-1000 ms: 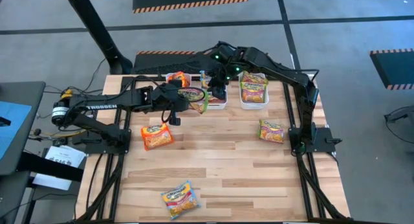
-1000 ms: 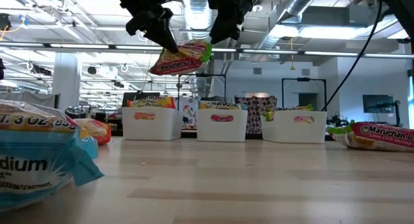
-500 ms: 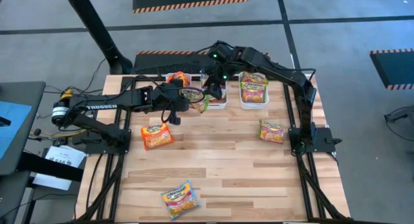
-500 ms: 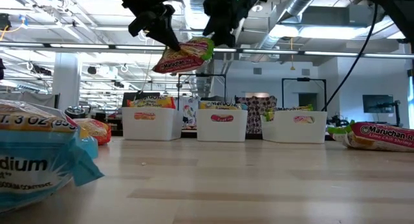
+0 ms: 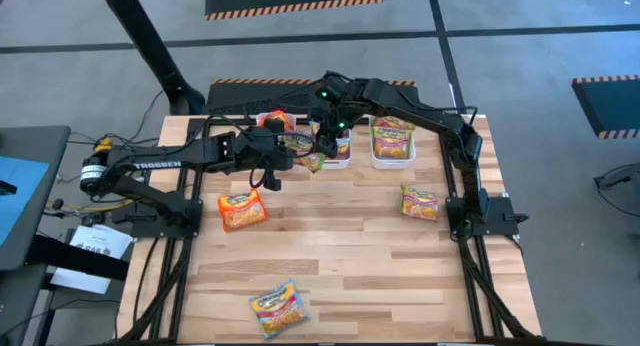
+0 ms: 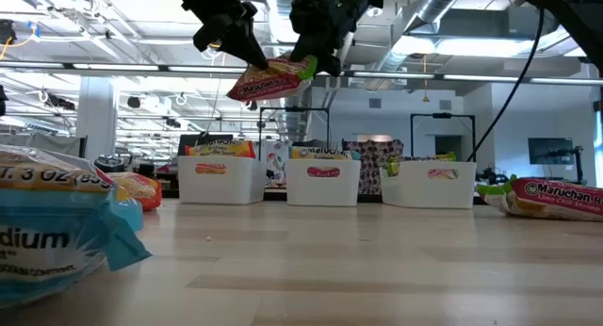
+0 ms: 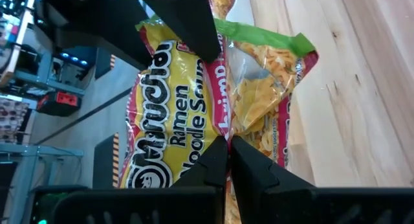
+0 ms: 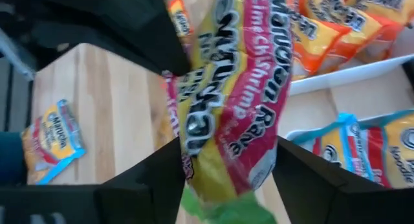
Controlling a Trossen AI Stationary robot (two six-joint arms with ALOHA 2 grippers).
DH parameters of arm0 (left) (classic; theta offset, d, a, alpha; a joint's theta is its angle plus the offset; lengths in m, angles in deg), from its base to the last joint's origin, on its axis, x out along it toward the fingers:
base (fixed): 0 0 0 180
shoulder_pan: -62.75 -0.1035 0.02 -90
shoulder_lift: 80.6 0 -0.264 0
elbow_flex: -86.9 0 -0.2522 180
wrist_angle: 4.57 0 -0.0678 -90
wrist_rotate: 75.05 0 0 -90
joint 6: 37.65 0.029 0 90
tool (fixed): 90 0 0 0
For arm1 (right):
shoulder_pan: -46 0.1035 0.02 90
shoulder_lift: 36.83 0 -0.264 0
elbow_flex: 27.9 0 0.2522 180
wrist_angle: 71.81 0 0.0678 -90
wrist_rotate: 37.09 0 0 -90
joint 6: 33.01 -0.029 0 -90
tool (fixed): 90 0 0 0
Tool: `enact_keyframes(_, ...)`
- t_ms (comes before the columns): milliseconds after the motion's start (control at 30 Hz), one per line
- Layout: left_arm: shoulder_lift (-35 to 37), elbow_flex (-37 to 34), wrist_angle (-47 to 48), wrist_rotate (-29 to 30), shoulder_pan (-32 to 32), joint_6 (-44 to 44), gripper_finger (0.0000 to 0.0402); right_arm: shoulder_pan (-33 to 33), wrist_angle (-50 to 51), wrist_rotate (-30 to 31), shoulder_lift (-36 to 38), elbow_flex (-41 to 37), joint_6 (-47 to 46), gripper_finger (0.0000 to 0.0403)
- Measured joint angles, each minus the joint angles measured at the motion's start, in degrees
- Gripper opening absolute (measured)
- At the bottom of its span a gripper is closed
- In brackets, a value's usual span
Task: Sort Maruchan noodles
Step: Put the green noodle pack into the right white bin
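Nearest us on the table lie loose packets: a blue one, an orange one and a green-pink one. Farther back, above the bins, our left gripper is clamped on the lime packet, held in the air. Our right gripper stands with jaws apart around the same packet. For a clean handover, we should close the right jaws firmly before the left lets go.
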Motion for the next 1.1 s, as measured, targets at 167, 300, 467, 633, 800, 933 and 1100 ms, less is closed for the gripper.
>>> enact_keyframes(167, 0.00, 0.00, -1.04, 0.02, -0.02, -0.11, 0.0000, 0.58, -0.37, 2.00, -0.02, 0.00, -0.71, 0.0196)
enact_keyframes(300, 0.00, 0.00, -1.28, 0.02, -0.02, -0.20, 0.0000, 1.02, -0.48, 2.10, -0.02, 0.00, -2.39, 0.0117)
enact_keyframes(467, 0.00, 0.00, -1.21, -0.09, -0.02, -0.84, 0.0000, 1.47, -0.64, 2.09, -0.02, 0.00, -3.07, 0.0018)
enact_keyframes(633, 0.00, 0.02, 0.50, -0.24, -0.17, -7.19, 0.0021, 1.91, -0.70, 2.23, -0.02, 0.00, -3.28, 0.0012)
enact_keyframes(800, 0.00, 0.02, 1.15, -3.95, -0.56, -14.16, 0.0067, 2.52, -0.50, 2.18, -0.04, 0.00, -3.54, 0.0006)
enact_keyframes(933, 0.00, 0.02, 0.30, -7.52, -0.70, -21.11, 0.0108, 2.55, 0.21, 2.16, -0.04, 0.00, -3.28, 0.0006)
enact_keyframes(1100, 0.00, 0.02, -1.40, -7.50, -0.70, -28.34, 0.0139, 2.38, 3.22, 2.31, -0.04, 0.00, -2.02, 0.0005)
